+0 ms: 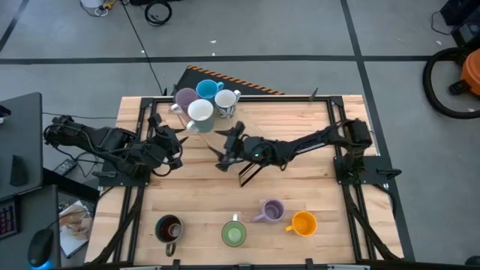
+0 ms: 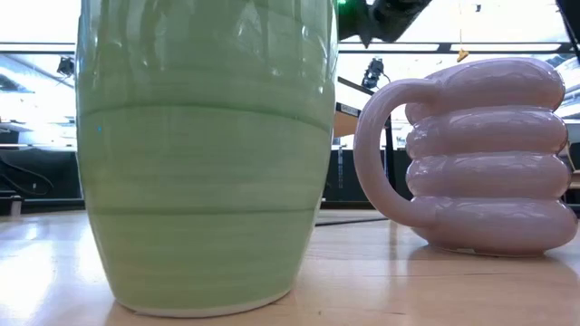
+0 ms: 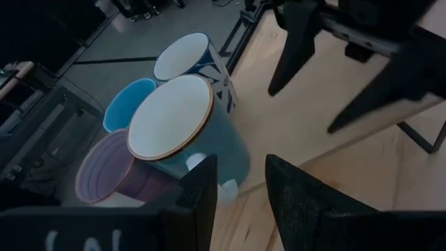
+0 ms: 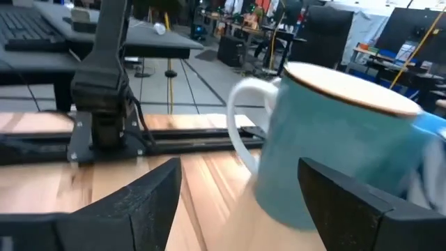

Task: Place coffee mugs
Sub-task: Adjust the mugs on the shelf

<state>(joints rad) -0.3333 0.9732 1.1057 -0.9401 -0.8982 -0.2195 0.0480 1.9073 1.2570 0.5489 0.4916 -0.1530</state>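
Coffee mugs (image 1: pixel 201 105) clustered on wooden table (image 1: pixel 300 180), grey floor (image 1: pixel 300 37) beyond

We see even, diffuse light from above on the wooden table (image 1: pixel 247 180), with only faint shadows under the arms. In the low view, bright windows behind wash out the background, and soft glare streaks the green mug (image 2: pixel 204 154), which looms close. The teal mug (image 4: pixel 327 139) in the right wrist view is smeared with blur. The left wrist view is dimmer, its near fingers (image 3: pixel 296 202) out of focus.
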